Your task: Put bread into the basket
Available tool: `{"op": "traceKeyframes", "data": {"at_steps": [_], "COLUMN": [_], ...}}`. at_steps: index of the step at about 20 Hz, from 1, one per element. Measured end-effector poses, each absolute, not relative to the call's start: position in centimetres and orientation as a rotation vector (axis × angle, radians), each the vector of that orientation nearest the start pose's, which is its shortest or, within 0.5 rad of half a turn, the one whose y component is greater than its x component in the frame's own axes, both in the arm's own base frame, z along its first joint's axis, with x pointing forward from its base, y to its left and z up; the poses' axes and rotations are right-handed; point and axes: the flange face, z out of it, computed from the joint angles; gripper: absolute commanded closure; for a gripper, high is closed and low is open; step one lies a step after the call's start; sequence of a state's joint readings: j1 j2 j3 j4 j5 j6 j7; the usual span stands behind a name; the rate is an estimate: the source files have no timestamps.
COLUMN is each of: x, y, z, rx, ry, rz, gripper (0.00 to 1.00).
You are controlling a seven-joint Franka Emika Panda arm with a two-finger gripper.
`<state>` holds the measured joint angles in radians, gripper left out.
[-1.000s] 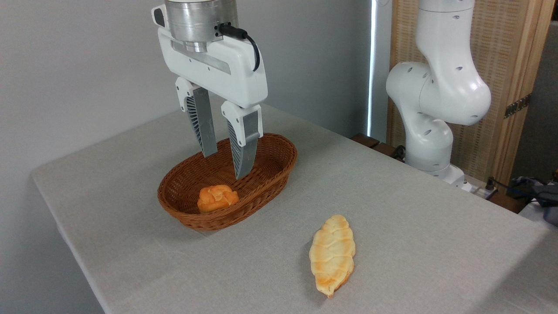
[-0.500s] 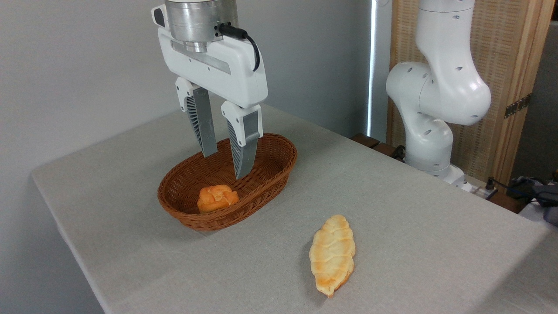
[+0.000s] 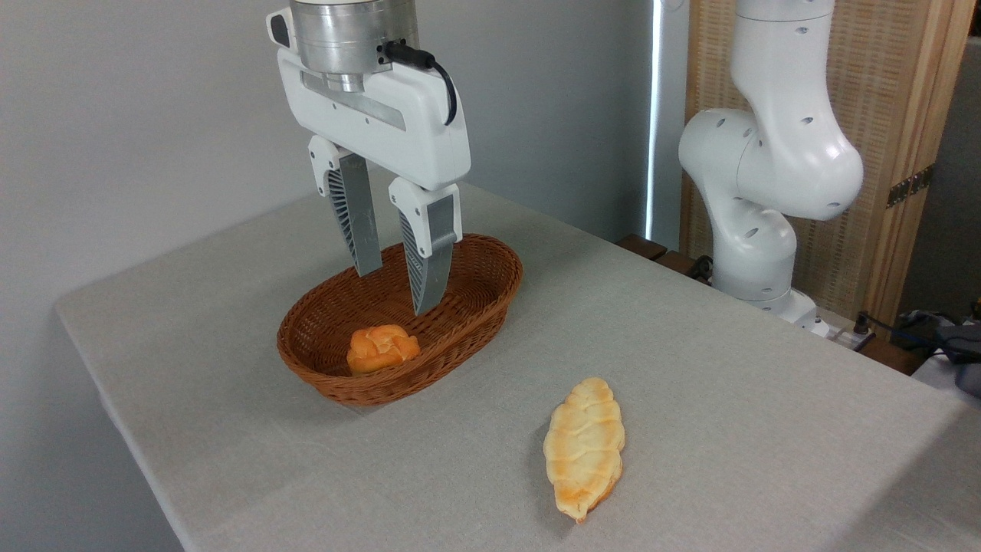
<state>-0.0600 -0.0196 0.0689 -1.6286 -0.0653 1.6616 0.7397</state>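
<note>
Tool (image 3: 397,290) tips above basket (image 3: 490,295) (arm top cropped), bread (image 3: 584,447) apart.

Table (image 3: 728,429): you have a rectangular top under a pale grey cloth, its near corner running out of view at the bottom.
Small bun (image 3: 382,347): round, orange, glossy; you see it lying toward the near end of the wicker container.
Wall (image 3: 123,115): plain light grey, behind and to the left of your table.
Wooden screen (image 3: 881,100): pale slatted panels in a light wood frame, upper right, with a metal hinge on its right edge.
Bright strip (image 3: 654,115): a narrow vertical band of light between wall and screen.
Cables and dark items (image 3: 939,337): you can make out a loose heap at the far right edge; details unclear.
</note>
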Motion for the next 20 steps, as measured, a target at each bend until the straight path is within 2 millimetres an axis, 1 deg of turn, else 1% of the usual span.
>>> {"op": "traceKeyframes", "data": {"at_steps": [8, 11, 13, 15, 18, 20], "x": [55.6, 54.7, 53.7, 52.3, 50.4, 49.7], "y": [0.0, 0.1, 1.3, 3.4, 6.9, 8.8], "z": [61.4, 60.7, 60.2, 59.6, 57.4, 56.1], "rx": [-2.979, -2.99, -3.014, -3.052, -3.129, -3.165], "ry": [1.128, 1.126, 1.085, 1.019, 0.88, 0.813], "rz": [-0.106, -0.078, -0.059, -0.036, 0.026, 0.062], "gripper": [0.0, 0.0, 0.0, 0.0, 0.0, 0.0]}}
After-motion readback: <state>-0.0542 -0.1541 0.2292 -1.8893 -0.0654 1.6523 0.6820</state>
